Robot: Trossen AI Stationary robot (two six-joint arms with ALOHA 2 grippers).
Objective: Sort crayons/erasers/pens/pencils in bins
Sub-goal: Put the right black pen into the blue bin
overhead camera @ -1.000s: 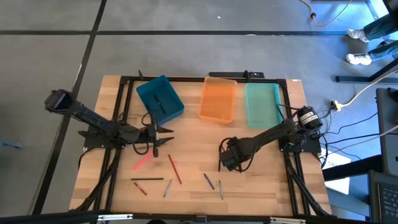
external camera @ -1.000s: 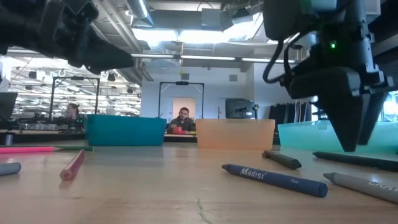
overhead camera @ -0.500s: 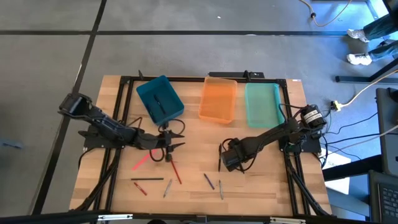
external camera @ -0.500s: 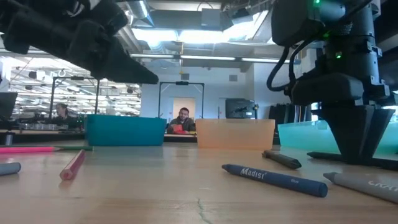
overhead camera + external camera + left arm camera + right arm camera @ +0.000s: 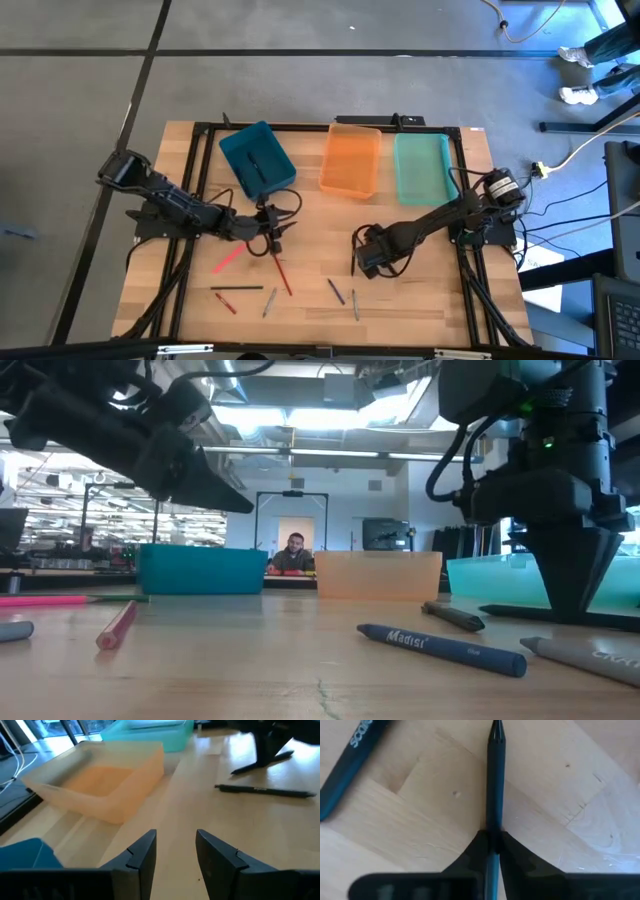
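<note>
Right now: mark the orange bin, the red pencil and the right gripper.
orange bin (image 5: 351,165): high view, bare floor.
red pencil (image 5: 282,276): high view, mid-shaft.
right gripper (image 5: 492,842): right wrist view, fingertips, shut on the black pen (image 5: 495,780).

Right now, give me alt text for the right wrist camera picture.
The right gripper is shut on a dark pen lying on the wooden table, its fingers pinching the barrel. Part of another dark pen lies beside it.

Light wooden worktop (image 5: 310,215) carrying three bins along the far edge, teal-blue (image 5: 257,158), translucent orange (image 5: 351,160) and mint green (image 5: 420,168), with loose sticks scattered nearer: pink (image 5: 229,259), red (image 5: 281,273), dark (image 5: 237,288), grey (image 5: 336,291).
</note>
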